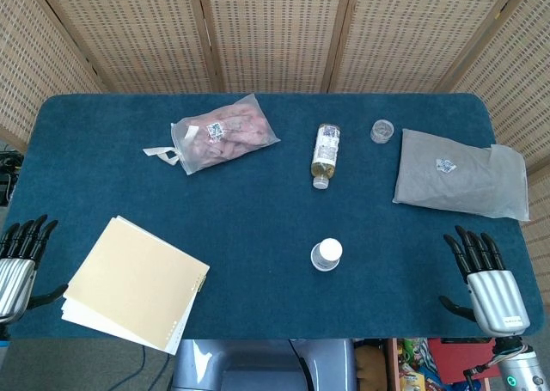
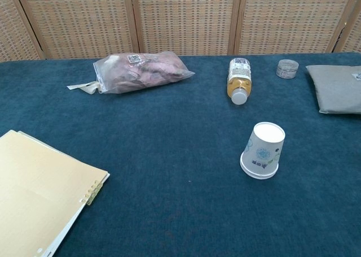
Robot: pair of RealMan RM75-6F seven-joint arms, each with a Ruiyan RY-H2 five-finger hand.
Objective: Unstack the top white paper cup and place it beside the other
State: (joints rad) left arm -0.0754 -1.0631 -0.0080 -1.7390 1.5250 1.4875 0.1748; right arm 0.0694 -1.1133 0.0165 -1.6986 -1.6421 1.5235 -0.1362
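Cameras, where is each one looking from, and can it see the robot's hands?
Head view: high above the near edge, looking almost straight down on the table; the left hand and right hand show at the bottom corners, both holding nothing.
Chest view: low at the near edge, looking across the table toward the wicker screen; no part of the robot shows.
Shared: upside-down paper cups, bottle, notebook.

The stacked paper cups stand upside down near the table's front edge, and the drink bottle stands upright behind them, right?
Not quite. The paper cups do stand upside down, but the drink bottle behind them lies on its side, cap toward the cups. The chest view shows it plainly.
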